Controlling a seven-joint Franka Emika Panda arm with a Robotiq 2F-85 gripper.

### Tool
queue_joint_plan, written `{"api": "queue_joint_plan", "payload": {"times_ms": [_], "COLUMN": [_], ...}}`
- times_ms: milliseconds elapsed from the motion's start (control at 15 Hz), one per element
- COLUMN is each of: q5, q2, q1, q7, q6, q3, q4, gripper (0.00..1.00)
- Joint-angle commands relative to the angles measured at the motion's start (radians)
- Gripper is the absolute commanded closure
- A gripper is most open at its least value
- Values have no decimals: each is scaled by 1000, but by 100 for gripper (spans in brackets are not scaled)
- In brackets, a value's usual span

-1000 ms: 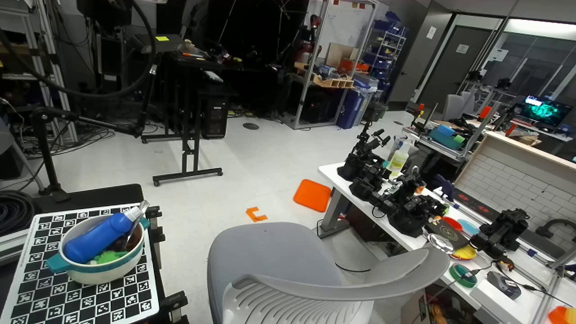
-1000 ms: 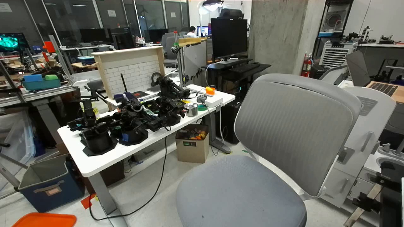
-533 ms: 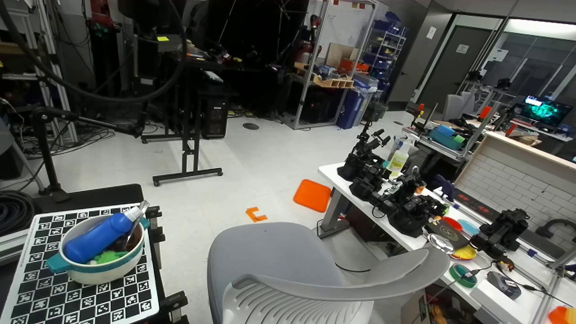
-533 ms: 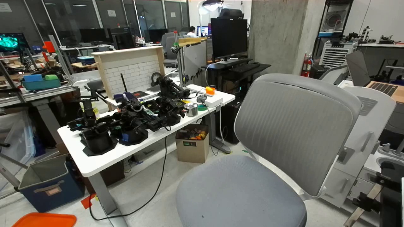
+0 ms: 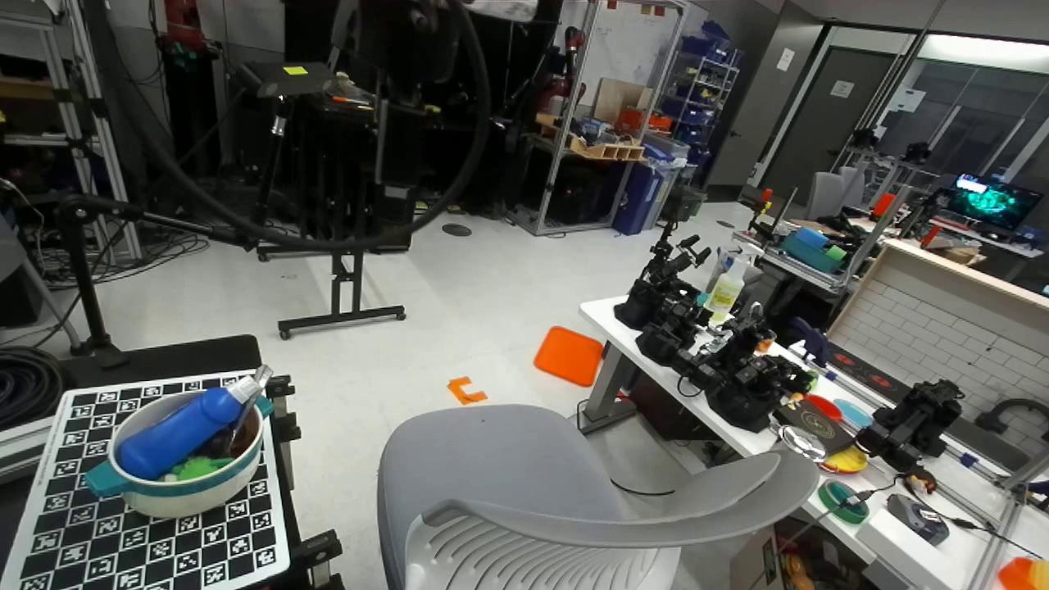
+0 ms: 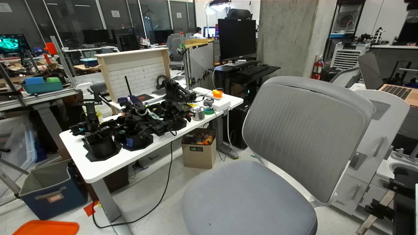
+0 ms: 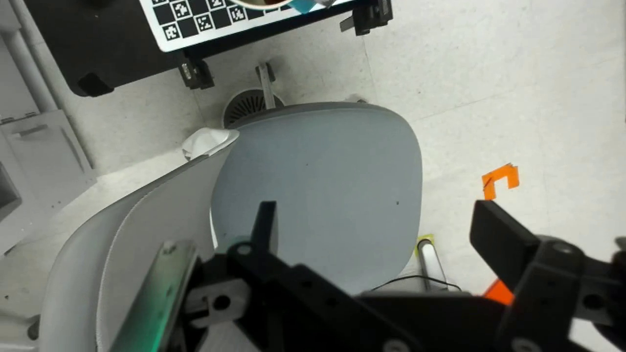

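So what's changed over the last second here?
In an exterior view, the black cable loop has swung right and lower; in an exterior view, what looks like part of the arm has appeared at the top right corner. The open gripper holds nothing. The pot, blue bottle and chair haven't moved.

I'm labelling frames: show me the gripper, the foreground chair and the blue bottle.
Gripper (image 7: 379, 224), wrist view: midway between its fingertips.
Foreground chair (image 7: 318, 181), wrist view: its seat.
Blue bottle (image 5: 177, 433), in an exterior view: its body.
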Motion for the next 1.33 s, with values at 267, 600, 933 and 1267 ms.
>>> {"api": "queue_joint_plan", "payload": {"times_ms": [267, 600, 933, 1267], "q5": [-84, -115, -160, -147], "q2": [177, 232, 285, 361], "q1": [-55, -73, -105, -148], "q7": [-51, -68, -96, -163], "q6": [63, 85, 132, 188], "q3": [-77, -102, -146, -201], "q4": [90, 81, 76, 74], "gripper": [0, 0, 0, 0]}}
